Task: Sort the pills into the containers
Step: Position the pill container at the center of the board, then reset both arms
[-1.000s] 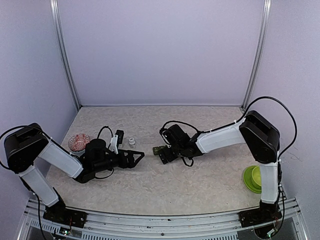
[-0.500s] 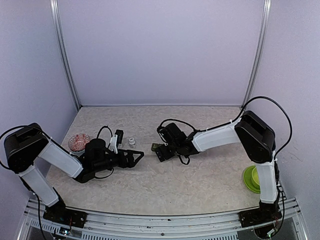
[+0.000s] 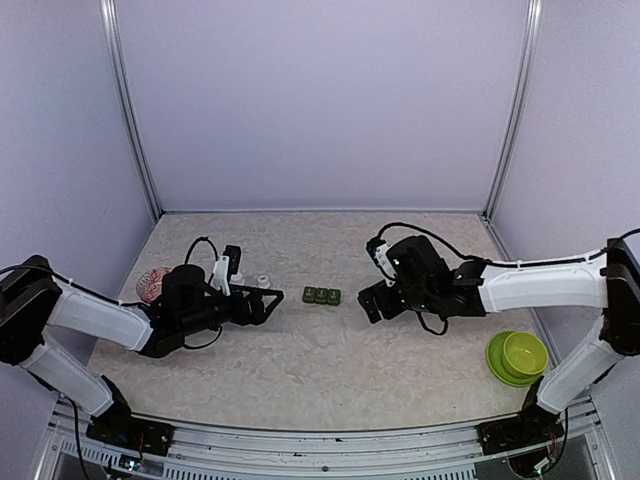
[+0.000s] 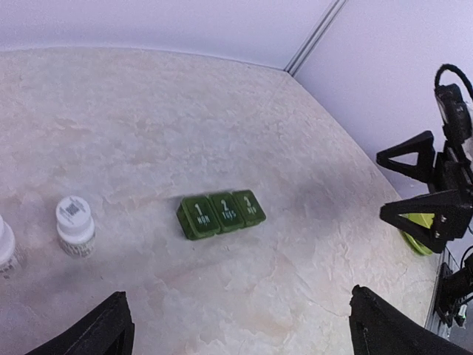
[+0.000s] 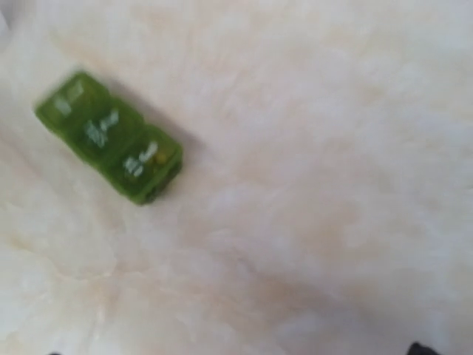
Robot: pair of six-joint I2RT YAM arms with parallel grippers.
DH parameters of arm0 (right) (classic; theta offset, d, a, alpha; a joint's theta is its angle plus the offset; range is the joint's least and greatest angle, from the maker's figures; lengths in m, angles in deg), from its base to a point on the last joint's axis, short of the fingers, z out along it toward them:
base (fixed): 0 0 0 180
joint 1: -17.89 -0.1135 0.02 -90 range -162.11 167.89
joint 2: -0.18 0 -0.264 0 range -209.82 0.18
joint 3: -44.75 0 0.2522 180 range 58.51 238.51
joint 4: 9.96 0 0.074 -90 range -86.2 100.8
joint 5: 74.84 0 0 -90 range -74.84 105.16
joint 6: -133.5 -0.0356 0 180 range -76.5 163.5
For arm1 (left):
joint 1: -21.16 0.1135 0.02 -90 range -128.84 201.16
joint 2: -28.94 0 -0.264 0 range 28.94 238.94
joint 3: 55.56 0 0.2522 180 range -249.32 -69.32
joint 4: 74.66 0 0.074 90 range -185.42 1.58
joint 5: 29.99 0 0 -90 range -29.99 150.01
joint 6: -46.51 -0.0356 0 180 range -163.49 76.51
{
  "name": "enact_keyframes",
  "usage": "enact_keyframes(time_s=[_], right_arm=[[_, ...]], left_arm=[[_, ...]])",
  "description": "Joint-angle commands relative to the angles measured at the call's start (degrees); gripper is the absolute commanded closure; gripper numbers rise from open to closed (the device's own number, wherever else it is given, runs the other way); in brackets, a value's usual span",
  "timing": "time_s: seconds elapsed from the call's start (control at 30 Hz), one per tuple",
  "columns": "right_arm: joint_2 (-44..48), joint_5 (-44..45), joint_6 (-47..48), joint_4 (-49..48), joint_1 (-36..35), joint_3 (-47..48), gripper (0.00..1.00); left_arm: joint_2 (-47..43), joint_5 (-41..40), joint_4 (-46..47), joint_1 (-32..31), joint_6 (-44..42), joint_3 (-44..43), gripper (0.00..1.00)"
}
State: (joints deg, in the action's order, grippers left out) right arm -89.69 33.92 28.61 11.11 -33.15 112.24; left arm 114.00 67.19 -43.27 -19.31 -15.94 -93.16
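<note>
A green three-compartment pill box lies shut on the table between the two arms, marked 1, 2, 3 in the left wrist view. My left gripper points at it from the left, open and empty, a short gap away. To the right of the box my right gripper is open and empty; its blurred wrist view shows the box at the upper left. A small white pill bottle stands just behind the left fingers. Loose pills cannot be made out.
A pink dish with small contents sits at the far left behind the left arm. A green bowl on a green plate rests at the right front. A second white bottle shows at the left wrist view's edge.
My right arm has drawn back to the right, away from the pill box, which now lies uncovered. The left arm has shifted slightly back and risen a little.
</note>
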Motion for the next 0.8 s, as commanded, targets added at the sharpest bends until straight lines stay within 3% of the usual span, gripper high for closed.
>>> enact_keyframes(time_s=[0.0, 0.3, 0.57, 0.77], right_arm=[[10.1, 3.2, -1.9, 3.8, 1.3, -4.9, 0.00], [32.8, 3.1, -4.7, 9.4, 9.6, -14.2, 0.00], [47.9, 6.7, -7.7, 17.0, 14.9, -17.7, 0.00], [52.8, 11.4, -9.3, 24.3, 14.9, -13.2, 0.00]], left_arm=[[-7.4, -6.7, -15.6, 0.5, -4.4, -5.6, 0.01], [-27.0, -21.1, -38.7, 1.6, -8.5, -9.1, 0.01], [-47.4, -28.7, -48.3, 4.2, -8.6, -5.2, 0.01], [-59.4, -27.1, -50.6, 5.6, -10.5, -3.2, 0.01]])
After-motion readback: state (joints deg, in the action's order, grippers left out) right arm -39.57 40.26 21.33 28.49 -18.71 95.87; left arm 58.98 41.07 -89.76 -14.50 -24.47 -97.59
